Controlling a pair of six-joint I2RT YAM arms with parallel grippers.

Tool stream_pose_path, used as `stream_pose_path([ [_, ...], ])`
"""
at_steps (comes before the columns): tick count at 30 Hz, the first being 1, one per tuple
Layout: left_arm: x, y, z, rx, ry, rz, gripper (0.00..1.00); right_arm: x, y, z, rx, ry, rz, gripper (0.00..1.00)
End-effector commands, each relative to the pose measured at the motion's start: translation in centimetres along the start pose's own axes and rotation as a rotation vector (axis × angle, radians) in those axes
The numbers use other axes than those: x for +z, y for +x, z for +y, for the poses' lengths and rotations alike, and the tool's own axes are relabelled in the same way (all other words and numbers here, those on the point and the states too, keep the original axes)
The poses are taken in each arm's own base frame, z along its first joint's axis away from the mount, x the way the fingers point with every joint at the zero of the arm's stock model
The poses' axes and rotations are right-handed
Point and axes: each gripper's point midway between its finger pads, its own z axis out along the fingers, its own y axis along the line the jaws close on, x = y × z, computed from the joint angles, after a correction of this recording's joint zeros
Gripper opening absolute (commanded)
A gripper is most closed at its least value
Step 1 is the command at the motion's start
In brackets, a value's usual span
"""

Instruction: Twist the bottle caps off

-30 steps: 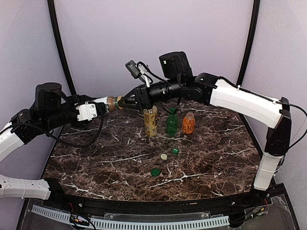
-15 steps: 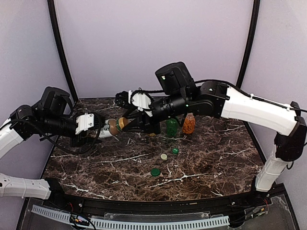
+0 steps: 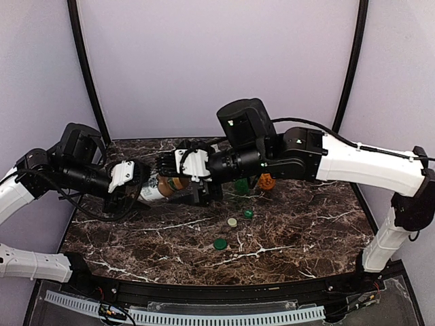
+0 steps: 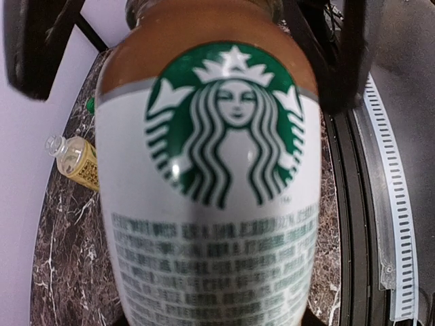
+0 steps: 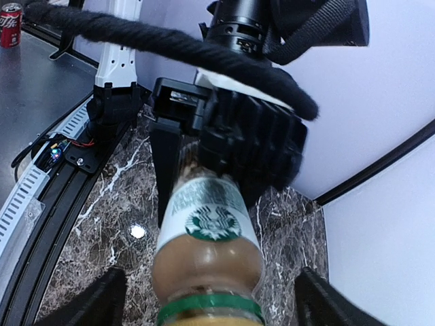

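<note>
Left fingers (image 5: 165, 159) clamp the labelled bottle (image 5: 207, 224), held on its side above the table (image 3: 285, 231) near its back left. Right fingers (image 5: 102, 302) stand open either side of its neck, not touching it.

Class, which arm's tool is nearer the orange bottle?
Right. The right tool is left of the orange bottle in the top view; the left tool grips the coffee bottle farther left.

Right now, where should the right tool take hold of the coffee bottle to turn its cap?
At the cap end, just past the green ring, coming straight along the neck. The coffee bottle lies sideways in the left tool, its lower half clamped, leaving only that end free.
</note>
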Motion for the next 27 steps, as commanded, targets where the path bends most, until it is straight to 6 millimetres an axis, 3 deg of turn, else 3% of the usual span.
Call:
stream_pose_path([
  [1, -0.8, -3.4, 0.5, 0.041, -0.016, -0.137, 0.19, 0.1, -2.5, -0.4, -0.021, 0.077, -0.097, 0.98],
  [7, -0.8, -2.2, 2.4, 0.050, -0.139, -0.105, 0.19, -3.1, -3.6, -0.2, 0.124, 0.104, -0.171, 0.98],
  [9, -0.8, -2.0, 3.1, 0.068, -0.180, -0.095, 0.19, -4.1, -3.8, -1.0, 0.227, 0.135, -0.194, 0.99],
  [12, -0.9, -1.8, 5.6, 0.110, -0.312, -0.067, 0.19, -5.7, -3.2, -5.6, 0.542, 0.272, -0.210, 0.99],
  [14, -1.6, -1.8, 8.1, 0.155, -0.455, -0.039, 0.19, -6.3, -1.1, -8.6, 0.852, 0.307, -0.227, 0.99],
  [16, -2.8, -1.8, 11.2, 0.212, -0.641, 0.004, 0.20, -6.0, 0.9, -9.6, 1.127, 0.261, -0.255, 0.98],
  [18, -4.3, -2.1, 13.6, 0.286, -0.818, 0.039, 0.19, -5.2, 2.1, -9.9, 1.282, 0.211, -0.265, 0.94],
  [21, -5.8, -2.8, 15.2, 0.400, -0.968, 0.068, 0.20, -4.0, 2.4, -10.6, 1.311, 0.201, -0.263, 0.94],
  [27, -6.1, -3.0, 15.3, 0.437, -0.997, 0.080, 0.19, -3.5, -0.8, -12.2, 1.236, 0.109, -0.361, 0.94],
])
